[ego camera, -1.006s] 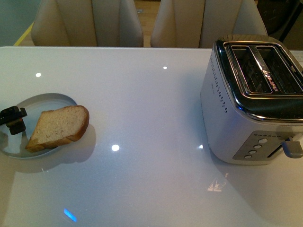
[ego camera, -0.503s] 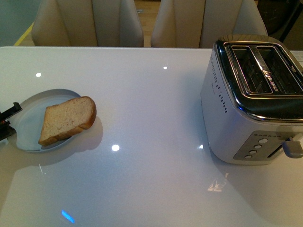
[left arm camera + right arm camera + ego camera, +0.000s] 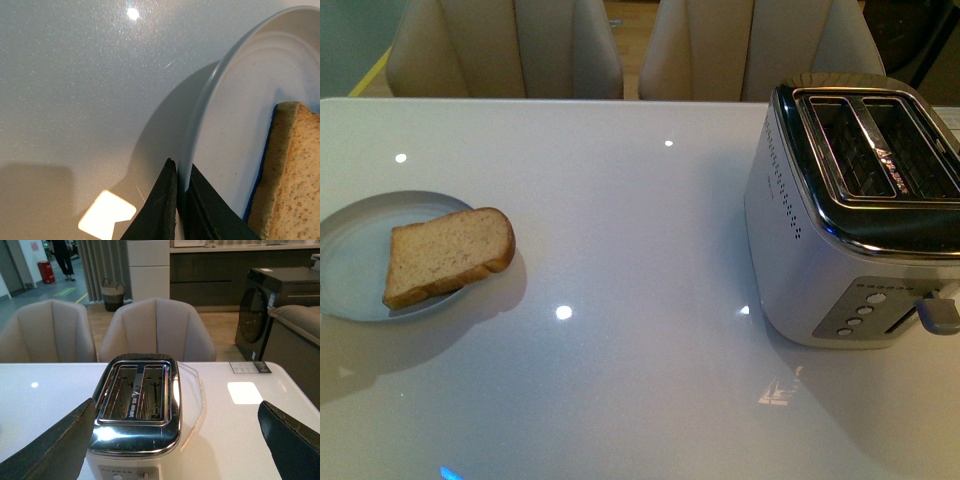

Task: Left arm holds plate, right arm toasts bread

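Note:
The pale blue-grey plate (image 3: pixel 360 255) is at the table's left side, with the slice of brown bread (image 3: pixel 448 254) lying on its right half and overhanging the rim. My left gripper (image 3: pixel 181 200) is shut on the plate's rim (image 3: pixel 200 120); it is out of the front view. The bread (image 3: pixel 290 175) shows beside it in the left wrist view. My right gripper (image 3: pixel 175 440) is open and empty, held above and in front of the toaster (image 3: pixel 137 405); it is also out of the front view.
The silver two-slot toaster (image 3: pixel 855 210) stands at the table's right side, slots empty, with its lever (image 3: pixel 938 312) and buttons on the front. Two beige chairs (image 3: pixel 620 45) stand behind the white glossy table (image 3: pixel 640 230).
The plate with the bread shifted right, then back left and a little down. The left gripper, visible at the left edge earlier, has left the front view.

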Robot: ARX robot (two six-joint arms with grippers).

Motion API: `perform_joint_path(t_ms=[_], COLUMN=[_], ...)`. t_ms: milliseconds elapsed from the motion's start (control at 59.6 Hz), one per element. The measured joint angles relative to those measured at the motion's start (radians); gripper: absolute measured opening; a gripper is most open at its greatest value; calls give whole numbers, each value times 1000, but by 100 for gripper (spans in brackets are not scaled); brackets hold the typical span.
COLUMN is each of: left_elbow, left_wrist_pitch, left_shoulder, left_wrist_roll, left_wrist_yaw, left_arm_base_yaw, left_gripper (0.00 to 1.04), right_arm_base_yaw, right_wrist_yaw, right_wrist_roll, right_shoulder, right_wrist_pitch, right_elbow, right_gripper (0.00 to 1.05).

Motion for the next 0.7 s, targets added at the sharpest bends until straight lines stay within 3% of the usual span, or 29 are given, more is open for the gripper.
perform_joint_path(t_ms=[369,704], left_elbow=[-70,-61], left_wrist_pitch=[-119,-292], left_shoulder=[-252,-498], left_wrist_roll=[-39,-95], left_wrist_yaw=[65,45], left_arm_base_yaw=[-30,-201], left_gripper=[3,3], right_arm_base_yaw=[0,0], right_wrist_yaw=[0,0], right_wrist_roll=[0,0], right_shoulder=[0,0], right_wrist_pitch=[0,0], right_elbow=[0,0], right_gripper=[96,96])
